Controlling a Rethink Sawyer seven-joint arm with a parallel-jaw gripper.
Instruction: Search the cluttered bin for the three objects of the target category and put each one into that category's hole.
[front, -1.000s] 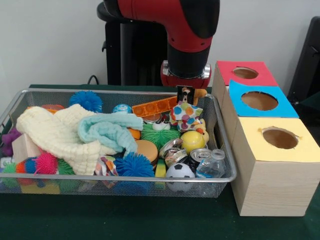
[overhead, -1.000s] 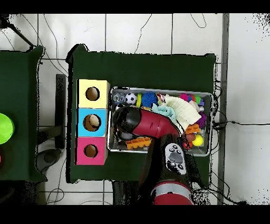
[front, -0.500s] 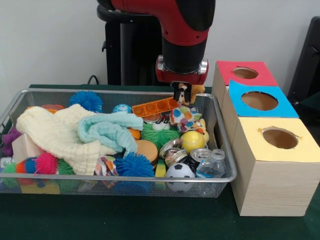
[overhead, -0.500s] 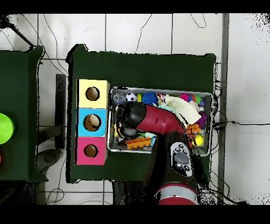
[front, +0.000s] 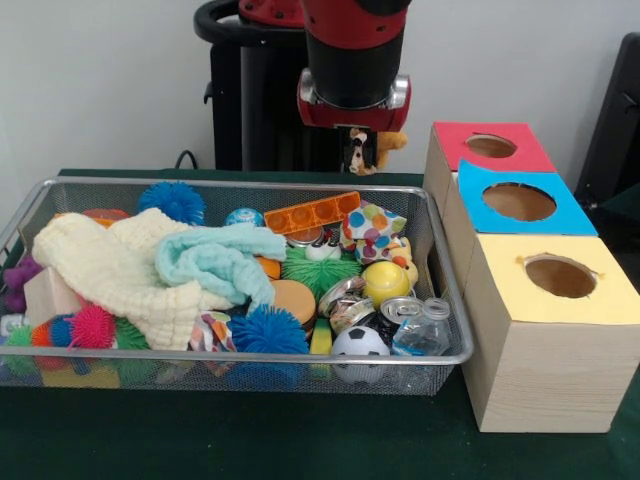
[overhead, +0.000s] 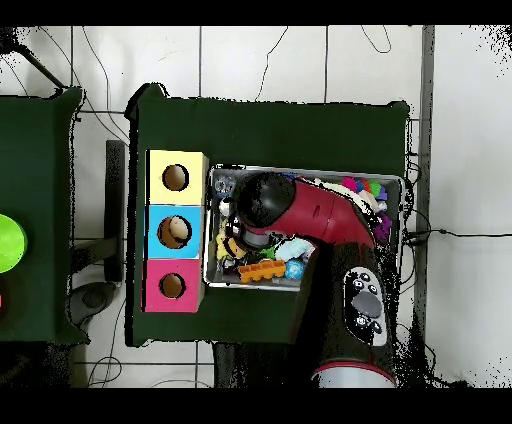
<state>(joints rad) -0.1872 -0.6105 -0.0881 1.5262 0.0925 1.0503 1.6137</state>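
Note:
The silver wire-mesh bin (front: 200, 356) is full of mixed toys, cloths and cans. It also shows in the overhead view (overhead: 395, 288), half hidden under my arm. My gripper (front: 362, 150) hangs above the bin's far right corner, shut on a brown-and-white toy animal figure (front: 372, 152) that is clear of the rim. A small yellow shape with an orange bit (front: 403, 260) peeks out beside a yellow ball (front: 385, 281); it may be the duck, mostly hidden. In the overhead view the arm hides my gripper.
Three wooden boxes with round holes stand right of the bin: red top (front: 490, 146), blue top (front: 518, 201), yellow top (front: 560, 277). They stand left of the bin in the overhead view (overhead: 174, 232). Cream cloth (front: 110, 265), mint cloth (front: 215, 262), spiky balls (front: 268, 330) and a soccer ball (front: 358, 345) fill the bin.
My gripper has risen out of the bin's far right corner with the brown-and-white figure, from rim level to well above it, drifting slightly left.

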